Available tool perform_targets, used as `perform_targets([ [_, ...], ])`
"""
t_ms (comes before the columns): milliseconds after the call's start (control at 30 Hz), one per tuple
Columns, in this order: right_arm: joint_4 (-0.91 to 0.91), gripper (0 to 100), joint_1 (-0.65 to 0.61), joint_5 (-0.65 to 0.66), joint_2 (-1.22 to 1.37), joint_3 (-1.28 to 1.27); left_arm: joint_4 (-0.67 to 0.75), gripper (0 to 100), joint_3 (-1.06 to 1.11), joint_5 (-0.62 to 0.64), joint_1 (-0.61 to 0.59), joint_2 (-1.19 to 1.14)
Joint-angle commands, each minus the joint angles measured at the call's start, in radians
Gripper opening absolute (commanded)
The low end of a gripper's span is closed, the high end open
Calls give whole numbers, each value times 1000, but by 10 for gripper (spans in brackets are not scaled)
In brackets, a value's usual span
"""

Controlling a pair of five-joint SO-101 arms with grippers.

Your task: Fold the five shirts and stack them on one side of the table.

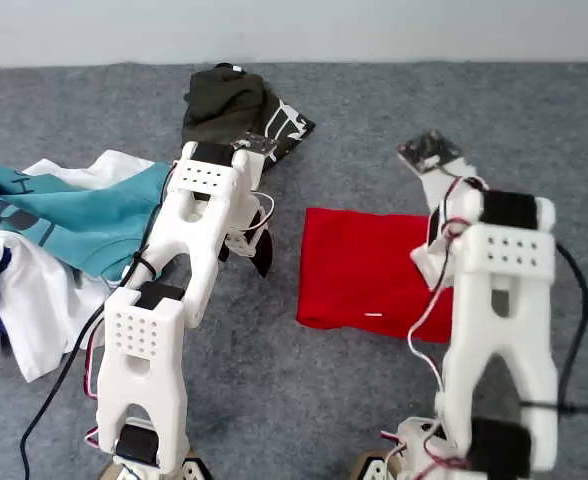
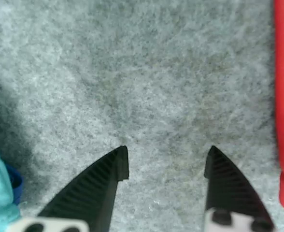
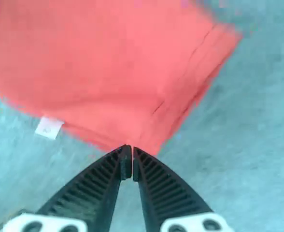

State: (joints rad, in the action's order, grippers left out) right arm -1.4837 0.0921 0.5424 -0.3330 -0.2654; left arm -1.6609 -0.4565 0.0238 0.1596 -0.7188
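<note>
Red shirt (image 1: 364, 265): folded, flat on counter (image 1: 274, 380), R side; approx. 1 of 5 done. L claw (image 2: 167, 154) spread over bare counter; R claw (image 3: 128, 152) pressed together at red hem, prob. empty. Next: L claw needs to pinch an edge of the teal shirt (image 1: 74, 215).

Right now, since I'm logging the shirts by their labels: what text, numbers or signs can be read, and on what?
On the red shirt, a white tag: too small to read.
On the dark shirt, white print: folded, unreadable.
On the teal shirt, dark marks: creased, unreadable.
Nothing legible anywhere.
</note>
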Motion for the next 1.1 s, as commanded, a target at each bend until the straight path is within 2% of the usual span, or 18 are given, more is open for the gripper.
perform_targets([
  [0, 127, 15, 2, -124, -51, 0, 8, 258, -2, 9, 12, 78],
  [167, 272, 16, 4, -209, 102, -5, 8, 258, -2, 9, 12, 78],
  [567, 615, 16, 8, -207, 490, 69, 8, 258, -1, 9, 12, 78],
  [733, 673, 16, 10, -206, 650, 190, 8, 258, -1, 9, 11, 78],
  [900, 641, 16, 2, -207, 816, 342, 8, 258, -1, 9, 11, 77],
  [1067, 409, 13, 8, -209, 820, 485, 8, 258, 1, 9, 5, 77],
])
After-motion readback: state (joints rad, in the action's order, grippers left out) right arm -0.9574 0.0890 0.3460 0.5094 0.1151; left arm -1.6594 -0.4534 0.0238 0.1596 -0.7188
